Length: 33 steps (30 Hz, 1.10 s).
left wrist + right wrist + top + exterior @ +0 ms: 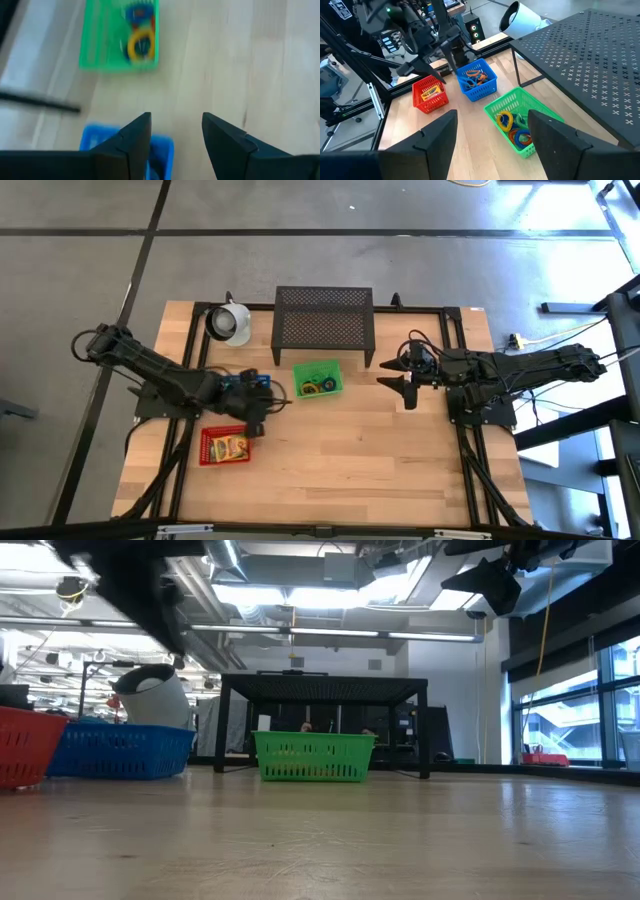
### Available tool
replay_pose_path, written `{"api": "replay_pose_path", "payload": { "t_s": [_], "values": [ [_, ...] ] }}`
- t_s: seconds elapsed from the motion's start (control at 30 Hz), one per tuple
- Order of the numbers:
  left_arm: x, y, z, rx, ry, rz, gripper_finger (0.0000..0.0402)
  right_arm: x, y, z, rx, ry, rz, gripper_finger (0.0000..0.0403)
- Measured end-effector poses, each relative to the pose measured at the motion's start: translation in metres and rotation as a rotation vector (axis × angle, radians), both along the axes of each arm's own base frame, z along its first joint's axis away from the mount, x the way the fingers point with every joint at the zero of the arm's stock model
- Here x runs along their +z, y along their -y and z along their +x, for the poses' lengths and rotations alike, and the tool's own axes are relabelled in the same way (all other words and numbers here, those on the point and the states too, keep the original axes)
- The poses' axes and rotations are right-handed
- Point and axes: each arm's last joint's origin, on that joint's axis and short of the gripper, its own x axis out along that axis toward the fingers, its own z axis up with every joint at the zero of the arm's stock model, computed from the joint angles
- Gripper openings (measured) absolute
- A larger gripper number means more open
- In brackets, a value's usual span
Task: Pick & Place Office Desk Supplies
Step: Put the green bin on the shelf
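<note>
The wooden table (pixel 330 460) carries everything. At its far edge stands the black mesh metal stand (pixel 323 320), and just beside that, toward the left, a white cup-like object (pixel 229 323) lies tipped on its side.

The left arm reaches in from the left edge. The left gripper (pixel 262 402) hangs over the blue basket (pixel 477 81), fingers spread apart with nothing between them; in its wrist view bare wood shows through the gap. The right arm waits over the right side of the table, well apart from the baskets. The right gripper (pixel 398 383) is likewise spread wide and empty.

Three small baskets hold the supplies. The green basket (pixel 317 378) sits just in front of the mesh stand and holds coiled loops (pixel 512 127) in yellow, blue and red. The blue basket, between the green one and the red one, holds small orange and dark items that cannot be told apart. The red basket (pixel 227 447) lies nearest the front left and holds a yellow crayon box (pixel 429 92)
</note>
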Motion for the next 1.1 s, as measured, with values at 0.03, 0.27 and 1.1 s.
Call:
{"api": "replay_pose_path", "payload": {
  "t_s": [0.03,0.27,1.1],
  "values": [
    [-0.001,-0.002,0.006,-0.013,0.020,0.010,0.0171,0.000,0.000,0.000,0.000,0.000,0.000,0.0245],
    [-0.023,-0.020,0.055,-0.060,0.097,0.035,0.0188,-0.001,0.000,0.000,0.001,-0.010,-0.004,0.0245],
    [-0.119,-0.055,0.130,0.017,0.196,-0.071,0.0183,-0.008,-0.002,-0.003,0.067,-0.090,0.006,0.0245]
  ]
}}
